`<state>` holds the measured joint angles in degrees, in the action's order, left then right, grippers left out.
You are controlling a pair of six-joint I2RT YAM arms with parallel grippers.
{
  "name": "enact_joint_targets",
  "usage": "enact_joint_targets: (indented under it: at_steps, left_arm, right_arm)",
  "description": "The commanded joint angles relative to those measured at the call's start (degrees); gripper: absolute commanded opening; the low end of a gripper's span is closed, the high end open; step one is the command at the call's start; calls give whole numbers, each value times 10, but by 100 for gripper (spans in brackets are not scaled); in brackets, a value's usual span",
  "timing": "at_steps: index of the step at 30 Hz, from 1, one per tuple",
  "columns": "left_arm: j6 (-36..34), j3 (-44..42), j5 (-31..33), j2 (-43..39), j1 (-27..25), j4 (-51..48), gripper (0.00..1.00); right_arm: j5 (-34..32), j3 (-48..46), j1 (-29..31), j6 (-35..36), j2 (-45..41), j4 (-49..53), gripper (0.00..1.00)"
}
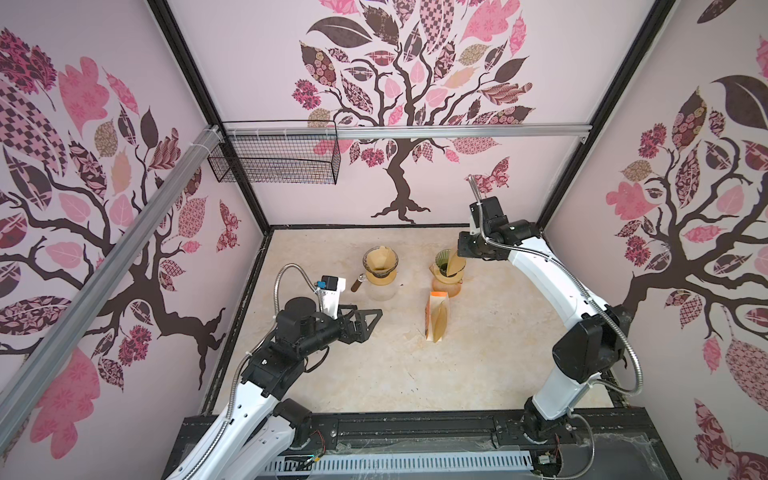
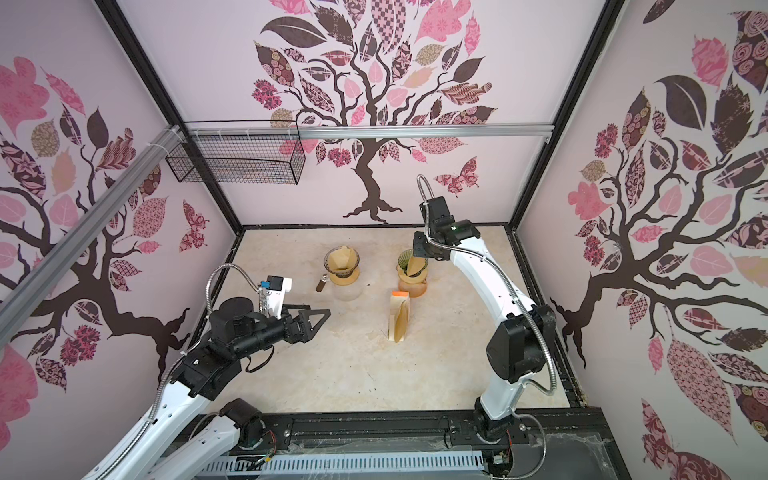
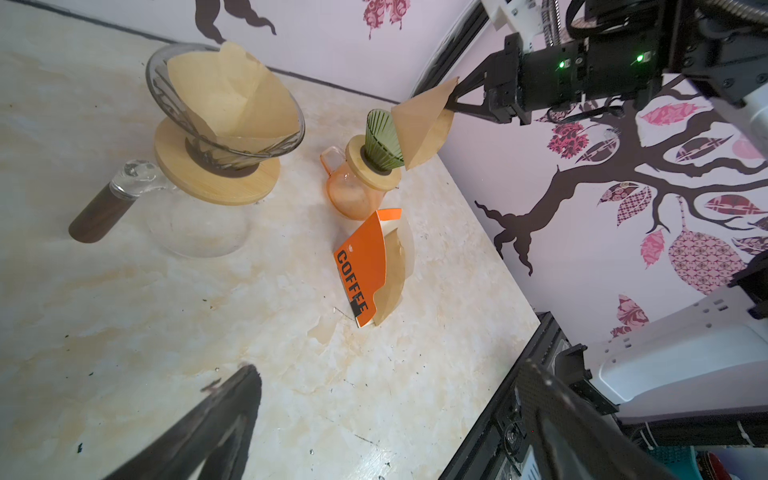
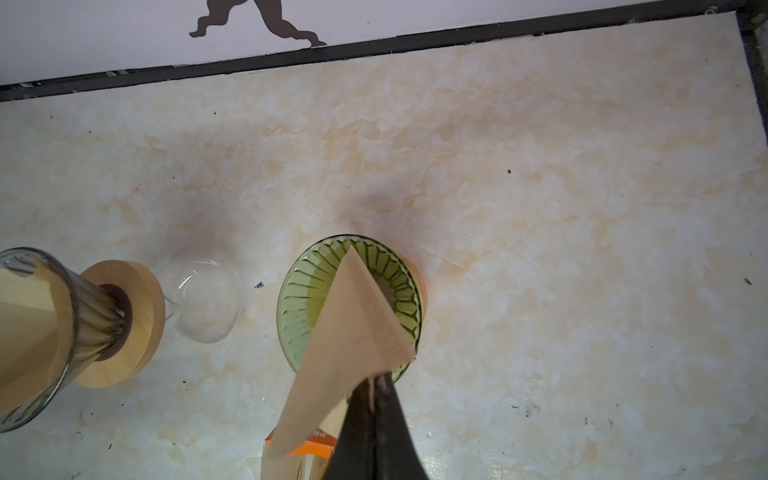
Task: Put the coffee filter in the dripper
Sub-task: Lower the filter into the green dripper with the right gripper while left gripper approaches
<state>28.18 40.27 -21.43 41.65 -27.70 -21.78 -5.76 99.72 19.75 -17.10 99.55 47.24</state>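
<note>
Coffee filter [image 4: 349,332] is pinched at one edge by the clenched right gripper [image 4: 374,384], hanging folded and tilted over the mouth of the green dripper [image 4: 303,299], not seated, probably so its point leads in; left gripper [image 1: 368,318] gapes empty, parked clear.

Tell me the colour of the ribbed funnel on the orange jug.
The funnel is see-through green with darker ribs; the right wrist view shows it best.
</note>
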Motion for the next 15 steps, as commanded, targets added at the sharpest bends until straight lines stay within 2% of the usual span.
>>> enact_joint_targets:
  at_steps: [1, 7, 15]
  left_arm:
    - [-16, 56, -21, 31, -10, -6, 98]
    - [-58, 147, 45, 98, -86, -50, 98]
    - [-59, 234, 54, 189, -97, -73, 98]
  right_arm:
    - [-22, 26, -1, 16, 21, 32, 3]
    - [-26, 30, -1, 17, 40, 36, 3]
    - [-35, 54, -1, 20, 77, 52, 3]
